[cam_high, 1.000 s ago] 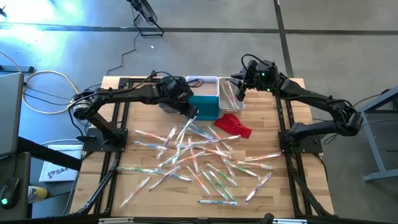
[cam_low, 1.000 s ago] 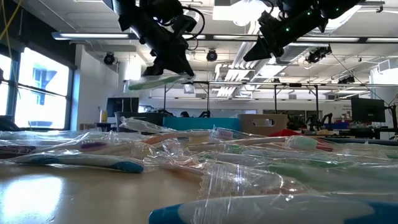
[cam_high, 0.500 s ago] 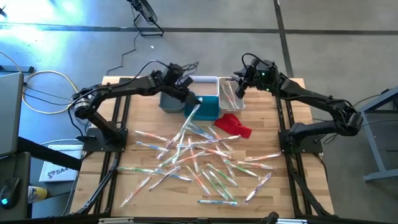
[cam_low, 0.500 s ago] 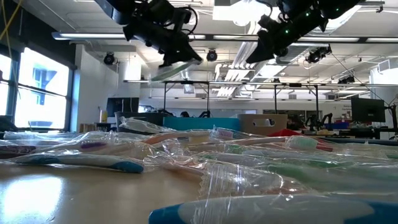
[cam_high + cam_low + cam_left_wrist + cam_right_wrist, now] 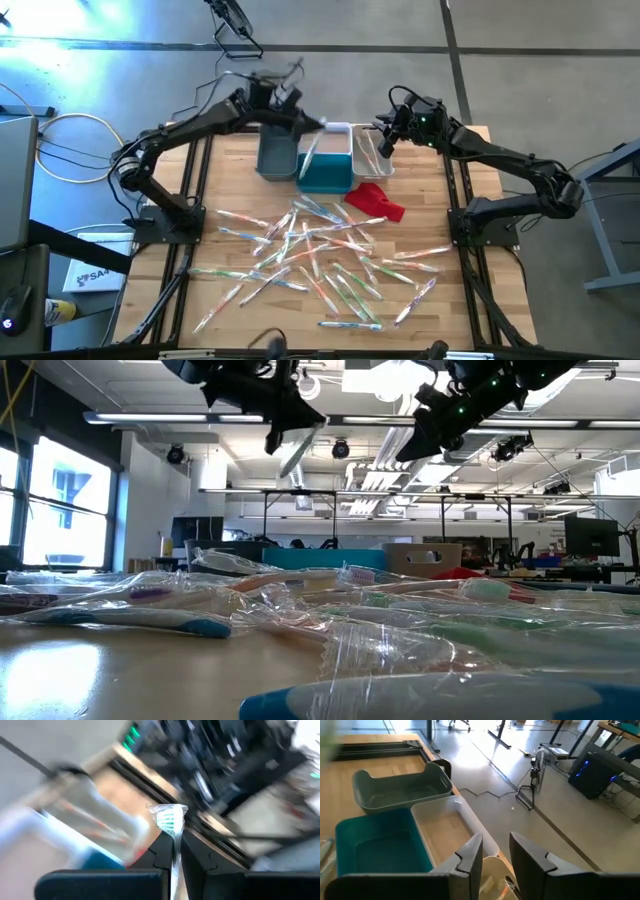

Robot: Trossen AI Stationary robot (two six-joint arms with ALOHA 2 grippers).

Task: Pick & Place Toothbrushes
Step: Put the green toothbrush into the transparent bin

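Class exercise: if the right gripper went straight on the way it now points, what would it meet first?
Probably the floor beyond the table's back edge: the right gripper, open and empty, points out towards it, with nothing between. Depth is hard to judge.

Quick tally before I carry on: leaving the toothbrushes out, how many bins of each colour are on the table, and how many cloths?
Grey bin: 1
Teal bin: 1
White bin: 1
Clear bin: 1
Red cloth: 1
Total: 5
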